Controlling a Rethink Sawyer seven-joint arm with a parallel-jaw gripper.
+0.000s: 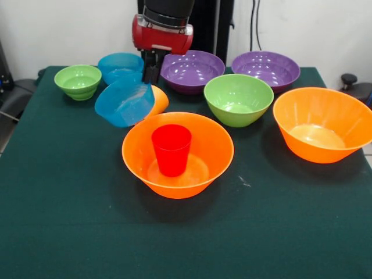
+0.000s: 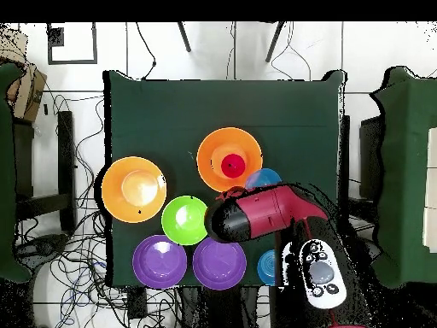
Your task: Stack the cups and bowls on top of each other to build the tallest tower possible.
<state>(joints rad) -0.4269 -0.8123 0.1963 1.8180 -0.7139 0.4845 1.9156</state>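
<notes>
Tower barely begun: red cup (image 1: 171, 149) stands upright inside the base orange bowl (image 1: 177, 154) just ahead of the gripper (image 1: 150, 72), whose fingers appear to pinch a tilted blue bowl (image 1: 124, 103); remaining bowls sit unstacked.

Looks like a robotics lab: green-clothed counter (image 2: 171, 111) mid-frame, loose cables (image 2: 81, 256) on the floor at left, white wall (image 1: 70, 29) along the top.
</notes>
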